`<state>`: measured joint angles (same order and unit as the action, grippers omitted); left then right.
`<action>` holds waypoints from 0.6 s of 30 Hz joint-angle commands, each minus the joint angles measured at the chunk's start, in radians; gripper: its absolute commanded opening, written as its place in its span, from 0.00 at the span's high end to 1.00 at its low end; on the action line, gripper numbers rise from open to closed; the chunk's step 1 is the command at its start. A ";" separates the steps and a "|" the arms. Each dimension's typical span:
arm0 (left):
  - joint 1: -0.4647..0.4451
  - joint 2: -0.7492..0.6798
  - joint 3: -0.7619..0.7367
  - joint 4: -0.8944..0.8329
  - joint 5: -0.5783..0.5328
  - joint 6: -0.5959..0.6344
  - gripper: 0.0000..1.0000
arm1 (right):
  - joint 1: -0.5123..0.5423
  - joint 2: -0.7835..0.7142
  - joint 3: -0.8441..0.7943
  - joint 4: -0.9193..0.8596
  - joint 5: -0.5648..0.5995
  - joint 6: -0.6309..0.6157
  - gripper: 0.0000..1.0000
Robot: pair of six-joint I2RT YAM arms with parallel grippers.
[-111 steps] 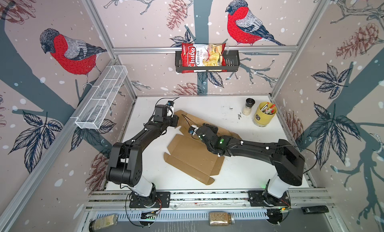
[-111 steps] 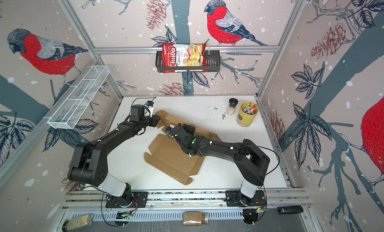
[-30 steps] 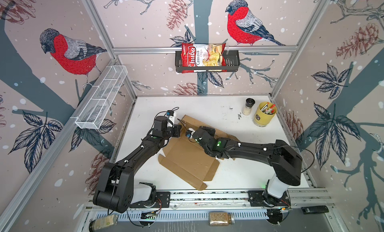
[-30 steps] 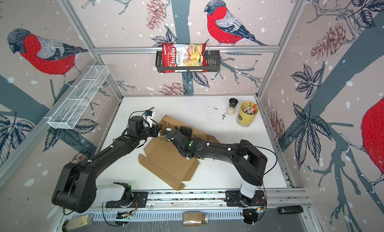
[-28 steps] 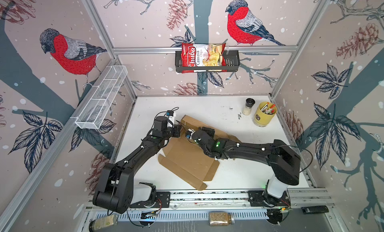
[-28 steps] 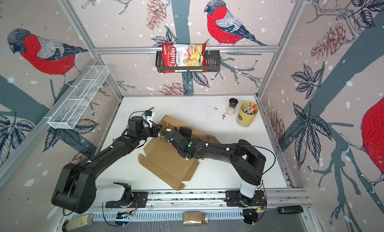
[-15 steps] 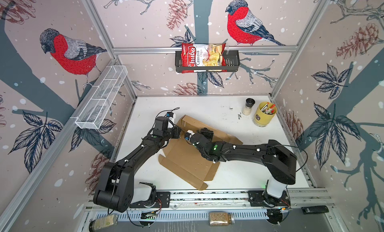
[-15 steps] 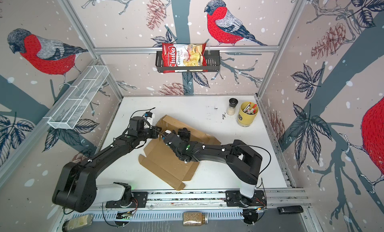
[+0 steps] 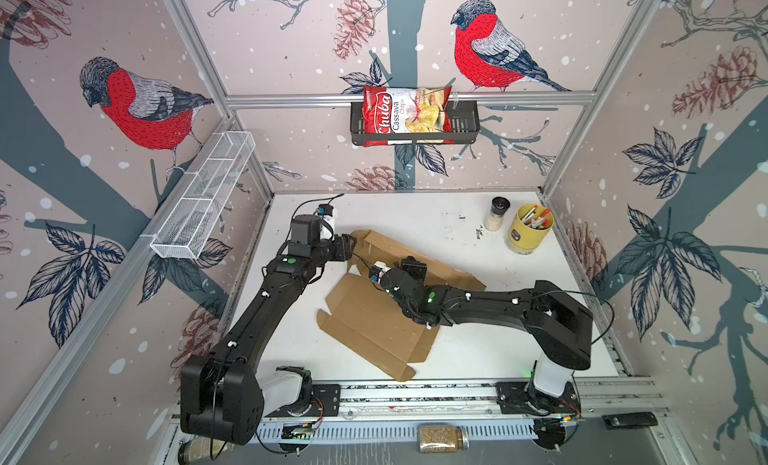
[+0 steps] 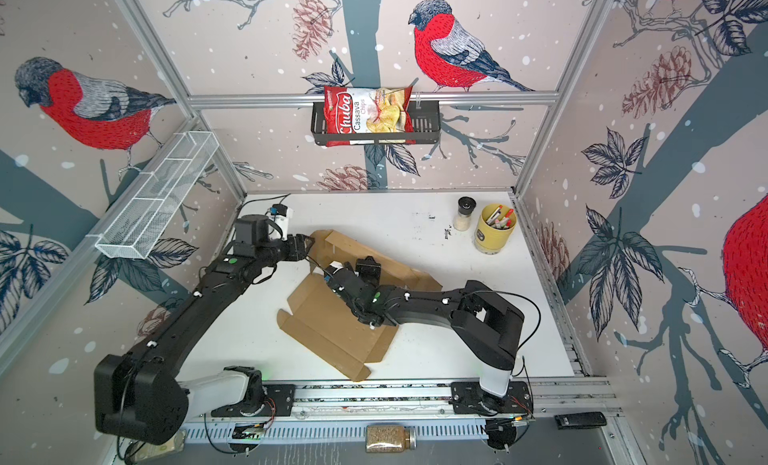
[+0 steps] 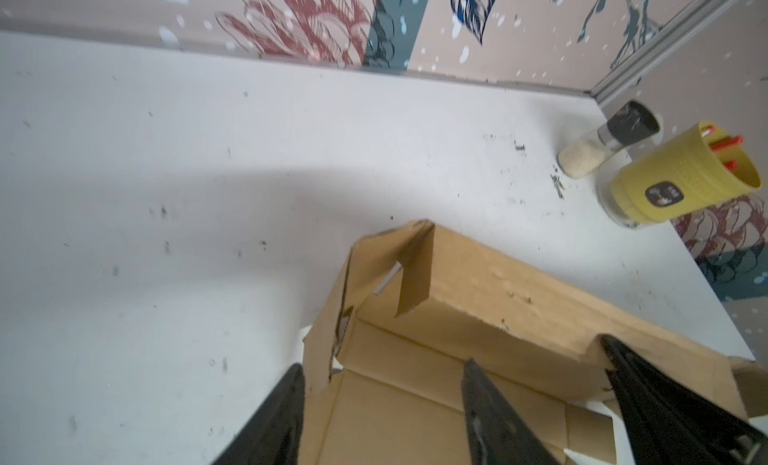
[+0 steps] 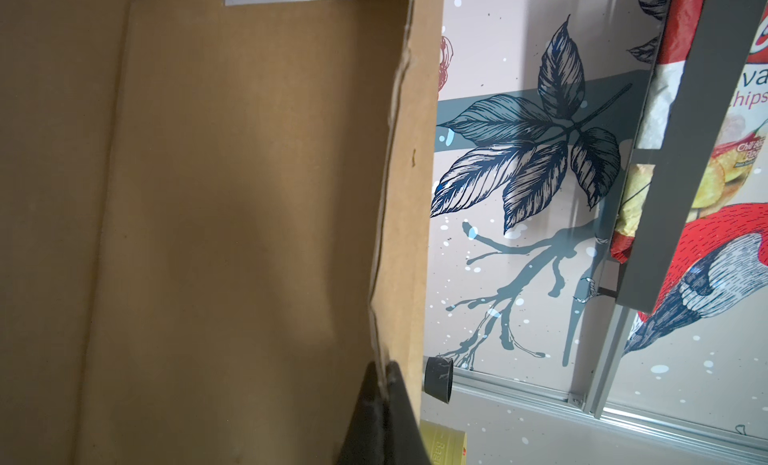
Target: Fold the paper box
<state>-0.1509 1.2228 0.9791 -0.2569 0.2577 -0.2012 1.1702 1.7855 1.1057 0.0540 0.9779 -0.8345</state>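
The paper box is a brown cardboard sheet, partly folded, lying mid-table in both top views, with its front panel flat. Its back wall stands up, and a short side flap rises at the left corner. My left gripper is open at that corner, one finger outside the side flap and the other over the box floor. My right gripper is shut on the top edge of the back wall. The box's inside fills much of the right wrist view.
A spice jar and a yellow cup of pens stand at the back right of the white table. A black basket holding a chip bag hangs on the back wall. A wire shelf runs along the left wall.
My left gripper has opened wider at the box's left corner. The right gripper stays shut on the back wall and has hardly moved.
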 commanded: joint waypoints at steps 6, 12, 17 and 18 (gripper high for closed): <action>0.096 0.279 0.193 0.063 0.032 0.026 0.35 | 0.008 0.004 -0.007 -0.098 -0.101 -0.007 1.00; 0.102 0.580 0.395 -0.088 0.224 0.100 0.41 | 0.009 -0.009 -0.007 -0.094 -0.107 -0.012 1.00; 0.099 0.556 0.313 -0.069 0.330 0.103 0.46 | 0.001 -0.016 -0.011 -0.092 -0.109 -0.013 1.00; 0.100 0.529 0.287 -0.061 0.333 0.106 0.46 | -0.001 -0.016 -0.010 -0.092 -0.109 -0.012 1.00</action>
<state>-0.0536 1.7981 1.3018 -0.3061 0.5041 -0.1230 1.1709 1.7683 1.1038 0.0505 0.9585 -0.8394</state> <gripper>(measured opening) 0.541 0.053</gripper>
